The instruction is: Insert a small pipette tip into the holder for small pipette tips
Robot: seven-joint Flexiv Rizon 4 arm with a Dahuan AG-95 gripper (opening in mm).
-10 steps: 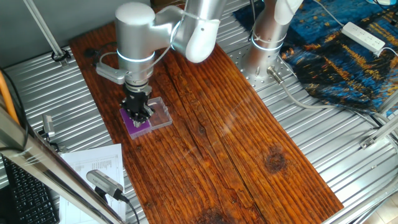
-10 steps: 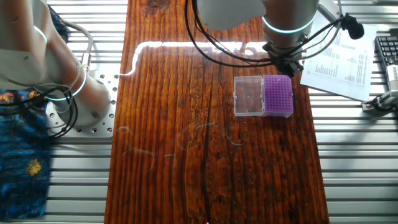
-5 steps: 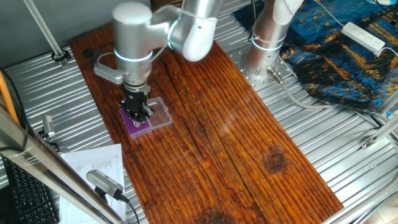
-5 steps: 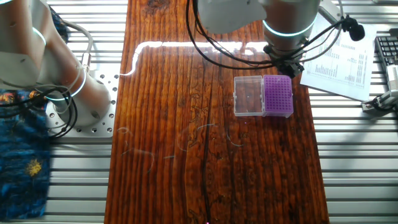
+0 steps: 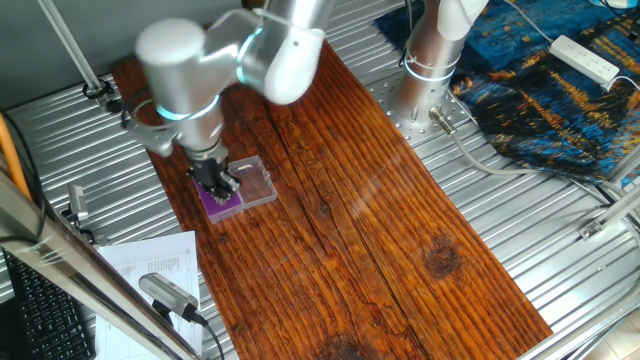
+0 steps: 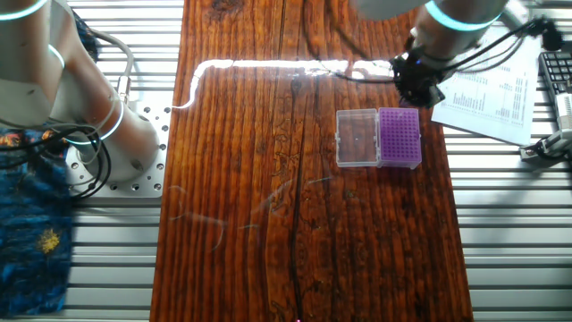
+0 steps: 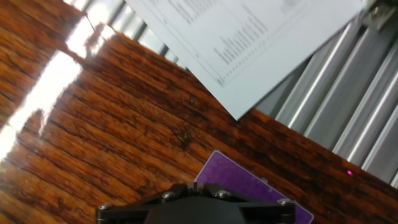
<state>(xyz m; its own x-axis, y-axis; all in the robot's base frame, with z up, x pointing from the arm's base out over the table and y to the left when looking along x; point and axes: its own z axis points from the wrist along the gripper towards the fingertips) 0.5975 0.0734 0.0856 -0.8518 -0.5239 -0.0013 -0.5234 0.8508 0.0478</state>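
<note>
The arm has swung its elbow out and tipped over since half a second ago, when it stood upright over the purple block [image 5: 221, 199]; the gripper [image 5: 219, 181] now leans in at a slant and is still near the far edge of the block, the edge nearest the printed sheet [image 6: 487, 89]. In the other fixed view the gripper [image 6: 418, 80] hangs just beyond that edge, not covering the hole grid. I read this as either a pull-away after a placement or a re-aim, and cannot say which.

Left of the fingers in the other fixed view lies the clear box [image 6: 357, 138], joined to the purple block [image 6: 399, 138], which sits just below them. In the hand view only a corner of the purple block [image 7: 249, 186] shows, right under the black gripper body. The fingertips are hidden there and too small and dark in the fixed views, so I cannot tell whether they are spread or pinching. The pipette tip is not visible in any view; it may be held or already seated.

The wooden board [image 5: 380, 210] is dark, glossy and ridged, with strong glare. It rests on a slatted metal table [image 5: 560, 260], with a keyboard [image 6: 559, 82] to the right of the sheet.
</note>
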